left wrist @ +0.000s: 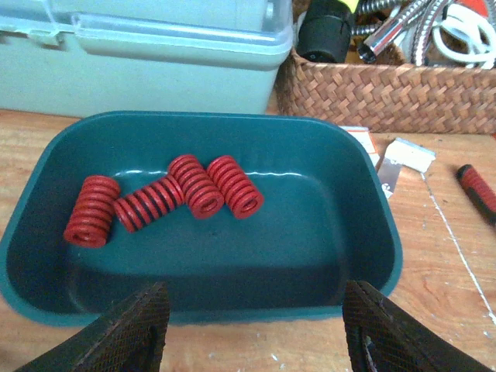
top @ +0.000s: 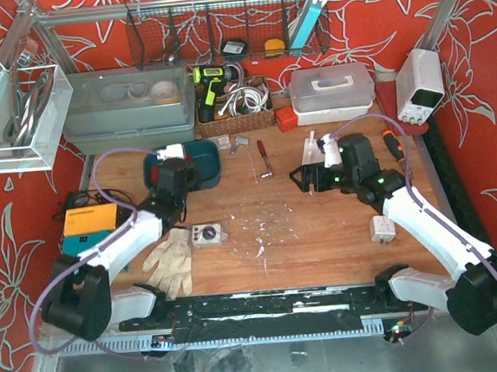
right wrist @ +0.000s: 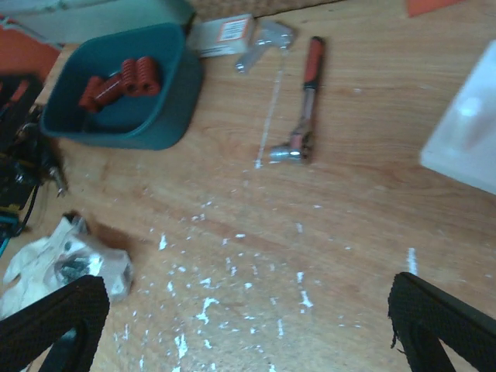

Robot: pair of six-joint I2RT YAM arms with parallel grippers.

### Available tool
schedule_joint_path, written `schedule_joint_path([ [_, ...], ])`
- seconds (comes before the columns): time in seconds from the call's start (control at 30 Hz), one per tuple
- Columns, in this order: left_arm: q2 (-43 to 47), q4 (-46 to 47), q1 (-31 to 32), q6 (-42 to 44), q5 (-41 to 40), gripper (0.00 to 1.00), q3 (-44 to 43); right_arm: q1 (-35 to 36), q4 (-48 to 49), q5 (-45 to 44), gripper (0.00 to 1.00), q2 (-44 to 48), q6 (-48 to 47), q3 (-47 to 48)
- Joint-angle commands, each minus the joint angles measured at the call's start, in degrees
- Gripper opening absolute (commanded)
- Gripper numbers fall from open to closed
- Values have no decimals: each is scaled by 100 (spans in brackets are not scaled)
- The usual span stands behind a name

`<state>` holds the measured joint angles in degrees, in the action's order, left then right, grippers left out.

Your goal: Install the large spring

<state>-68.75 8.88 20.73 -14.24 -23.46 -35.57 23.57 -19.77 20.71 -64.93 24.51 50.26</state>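
Observation:
Several red coil springs (left wrist: 194,186) lie in a teal tray (left wrist: 364,194) at the back left of the table; they look alike in size. My left gripper (left wrist: 256,333) is open and empty, well above the tray's near rim. In the top view it (top: 172,182) sits over the tray (top: 207,163). My right gripper (right wrist: 248,333) is open and empty above bare wood at the table's middle right (top: 304,179). The right wrist view also shows the tray (right wrist: 155,128) and springs (right wrist: 116,81) at upper left.
A red-handled ratchet (right wrist: 306,101) lies behind the table's middle. A white block (right wrist: 465,132) stands by the right gripper. A wicker basket (left wrist: 387,85) and grey toolbox (left wrist: 139,54) stand behind the tray. White gloves (top: 169,258) and a small dial part (top: 207,235) lie front left.

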Motion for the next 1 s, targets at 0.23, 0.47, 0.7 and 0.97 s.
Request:
schedule_joint_path([
  [0.23, -1511, -1165, -981, 2301, 1515, 61, -2228, 963, 537, -1377, 98, 558, -339, -652],
  [0.47, -2017, -1686, -1552, 3029, 1894, 58, -2419, 1111, 593, -1593, 98, 713, -342, -740],
  [0.7, -2874, -2156, -1934, 3376, 1933, 54, -2893, 1229, 625, -1806, 97, 832, -363, -790],
  [0.97, -3588, -2604, -2037, 3552, 1996, 54, -3270, 1320, 606, -2061, 97, 800, -402, -784],
])
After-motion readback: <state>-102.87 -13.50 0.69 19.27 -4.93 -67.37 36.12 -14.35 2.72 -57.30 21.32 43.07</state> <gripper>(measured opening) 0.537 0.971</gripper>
